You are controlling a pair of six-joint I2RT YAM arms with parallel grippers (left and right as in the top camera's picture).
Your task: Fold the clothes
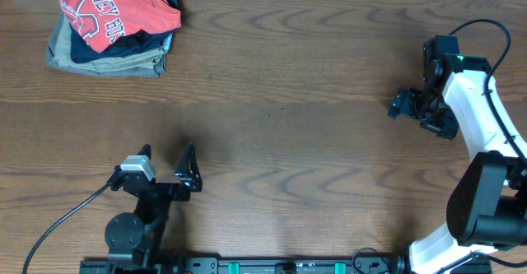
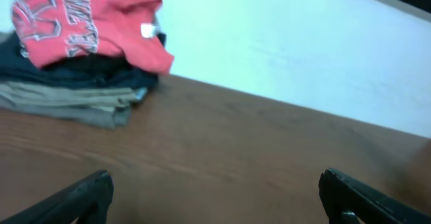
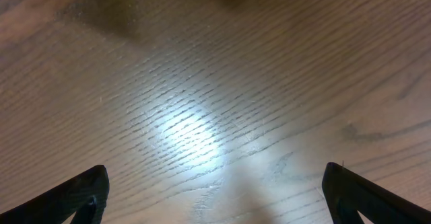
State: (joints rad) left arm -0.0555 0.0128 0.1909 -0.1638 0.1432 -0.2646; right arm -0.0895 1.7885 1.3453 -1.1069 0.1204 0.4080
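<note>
The clothes are a coral-red T-shirt (image 1: 111,6) with white lettering, lying crumpled on top of a stack at the table's far left corner. In the left wrist view the T-shirt (image 2: 84,25) shows at the upper left, with its small white label showing at the collar. My left gripper (image 1: 169,160) is near the front edge, well short of the shirt, open and empty (image 2: 215,192). Far from the shirt, at the right side, my right gripper (image 1: 418,113) hangs open over bare wood (image 3: 215,190).
Under the shirt lie a folded navy garment (image 1: 132,48) and a folded khaki-grey garment (image 1: 95,62). The wooden table (image 1: 288,101) ends at a white wall (image 2: 289,42) behind the stack. The right arm's white body (image 1: 482,134) stands along the right edge.
</note>
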